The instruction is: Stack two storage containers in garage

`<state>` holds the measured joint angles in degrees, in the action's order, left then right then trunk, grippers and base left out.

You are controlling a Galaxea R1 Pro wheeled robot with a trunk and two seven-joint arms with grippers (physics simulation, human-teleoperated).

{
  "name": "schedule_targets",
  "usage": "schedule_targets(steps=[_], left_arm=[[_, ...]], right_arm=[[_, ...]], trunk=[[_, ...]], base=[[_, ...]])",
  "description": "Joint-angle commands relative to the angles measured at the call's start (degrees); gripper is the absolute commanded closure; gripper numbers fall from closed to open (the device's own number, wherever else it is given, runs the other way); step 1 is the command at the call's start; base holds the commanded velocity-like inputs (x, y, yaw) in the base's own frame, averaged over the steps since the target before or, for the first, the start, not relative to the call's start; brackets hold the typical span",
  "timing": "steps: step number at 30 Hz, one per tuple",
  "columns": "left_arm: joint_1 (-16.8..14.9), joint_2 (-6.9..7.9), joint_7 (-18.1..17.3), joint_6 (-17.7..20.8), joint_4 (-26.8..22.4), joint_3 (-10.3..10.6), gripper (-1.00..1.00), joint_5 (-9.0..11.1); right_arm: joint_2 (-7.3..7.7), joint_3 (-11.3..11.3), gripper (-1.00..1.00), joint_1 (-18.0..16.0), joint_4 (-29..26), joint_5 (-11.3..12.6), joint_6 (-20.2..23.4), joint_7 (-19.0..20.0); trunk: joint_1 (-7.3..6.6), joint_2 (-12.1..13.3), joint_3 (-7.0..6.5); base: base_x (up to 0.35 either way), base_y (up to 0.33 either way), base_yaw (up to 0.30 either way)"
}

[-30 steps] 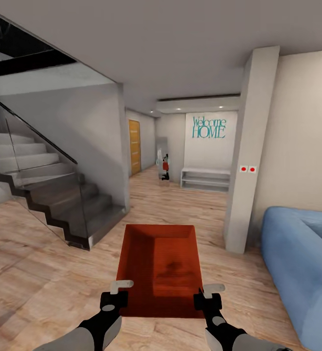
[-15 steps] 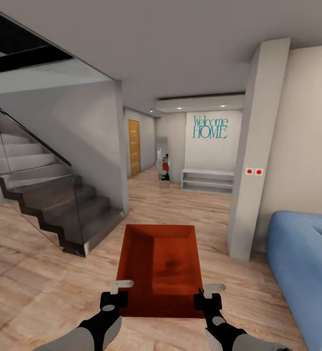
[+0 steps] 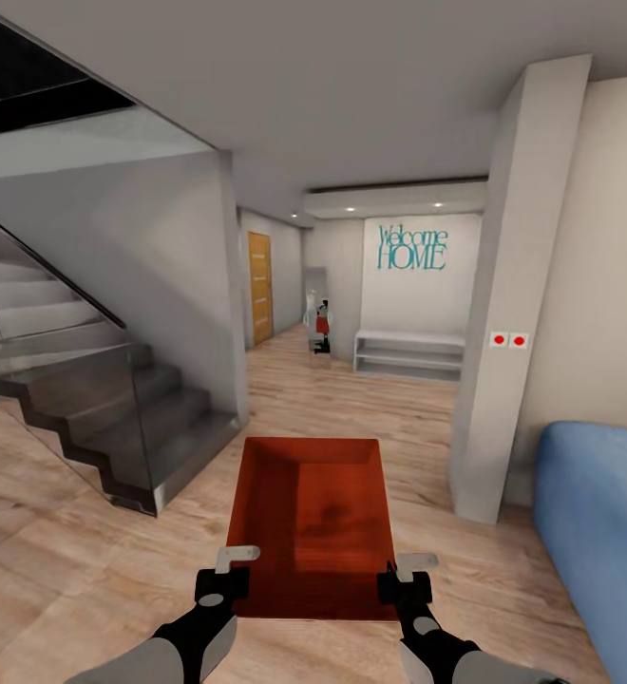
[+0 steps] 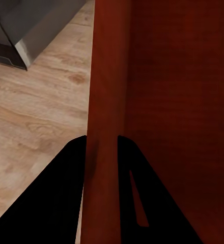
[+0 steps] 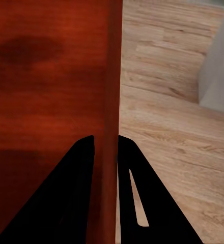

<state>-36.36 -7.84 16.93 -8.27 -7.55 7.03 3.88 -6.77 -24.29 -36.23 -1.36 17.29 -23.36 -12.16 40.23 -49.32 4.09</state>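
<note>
Light wood planks [image 3: 370, 399] are running ahead from the head view toward a hallway, with a glass-railed staircase [image 3: 95, 399] at left, a pillar [image 3: 503, 332] and a blue sofa [image 3: 598, 532] at right. One storage container [image 3: 312, 518], a thin-walled red-orange open box, is riding between both arms, so the carry to the garage is judged under way; next comes steady driving, keeping it level.

Seen from the left wrist, the left gripper [image 4: 102, 152] is pinching the container's side wall.

Seen from the right wrist, the right gripper [image 5: 106, 152] is clamping the opposite wall.
</note>
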Motion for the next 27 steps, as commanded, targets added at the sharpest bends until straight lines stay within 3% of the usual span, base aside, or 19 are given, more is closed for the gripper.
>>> schedule_targets(steps=[1,27], left_arm=[[-0.1,0.02,1.1,-0.3,-0.2,-3.2,1.0,-0.5],[-0.1,-0.01,1.1,-0.3,-0.2,-3.2,1.0,-0.5]], right_arm=[[0.0,0.2,1.0,0.0,0.1,0.7,-0.1,-0.1],[-0.06,0.2,1.0,0.0,0.1,0.7,-0.1,-0.1]], trunk=[[0.04,-0.1,0.09],[0.04,-0.1,0.09]], base=[[0.325,0.0,0.0],[0.325,0.0,0.0]])
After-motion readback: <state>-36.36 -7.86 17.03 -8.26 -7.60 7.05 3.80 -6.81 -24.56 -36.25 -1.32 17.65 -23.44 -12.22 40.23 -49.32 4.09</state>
